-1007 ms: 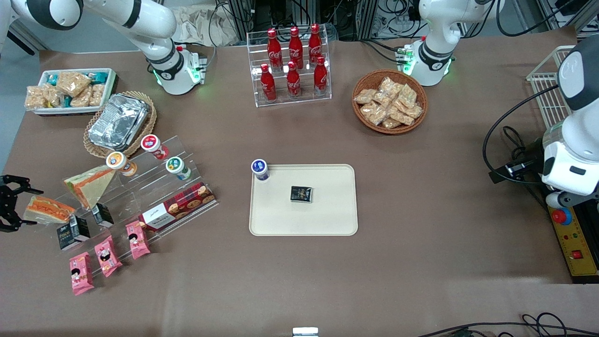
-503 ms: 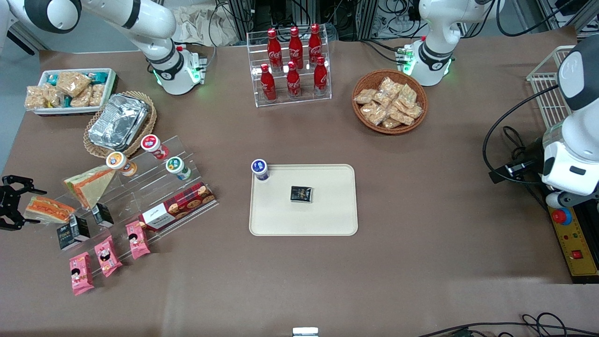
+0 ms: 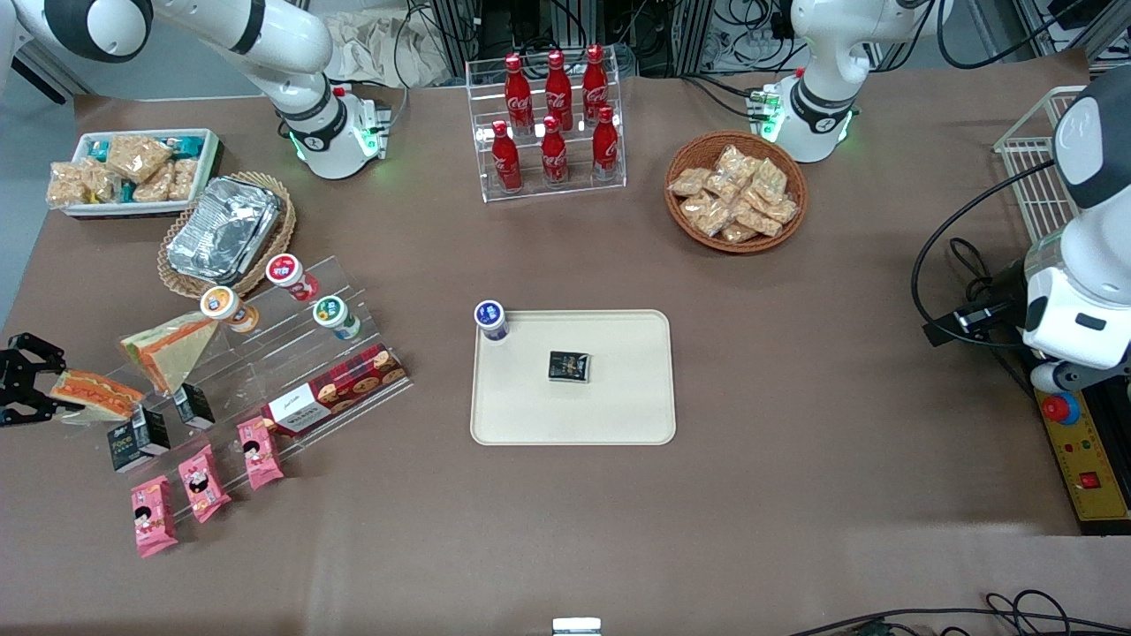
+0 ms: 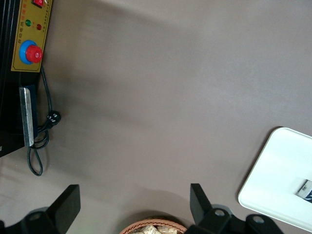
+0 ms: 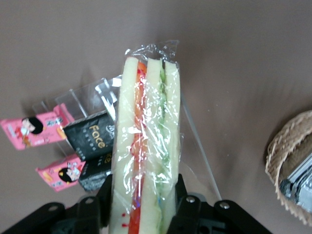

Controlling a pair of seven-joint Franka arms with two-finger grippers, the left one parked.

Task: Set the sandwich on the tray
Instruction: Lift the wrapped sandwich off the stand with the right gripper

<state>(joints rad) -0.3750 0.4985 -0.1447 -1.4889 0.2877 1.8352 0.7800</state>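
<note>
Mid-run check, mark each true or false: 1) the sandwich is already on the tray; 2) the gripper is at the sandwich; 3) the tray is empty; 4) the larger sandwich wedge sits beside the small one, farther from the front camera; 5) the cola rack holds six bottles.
1) False. The sandwich lies at the working arm's end of the table, far from the tray.
2) True. The gripper has its fingers on either side of the sandwich.
3) False. A small dark packet lies on it, and a blue-lidded cup stands at one corner.
4) True. The larger wedge is there.
5) True. Six red bottles.
</note>
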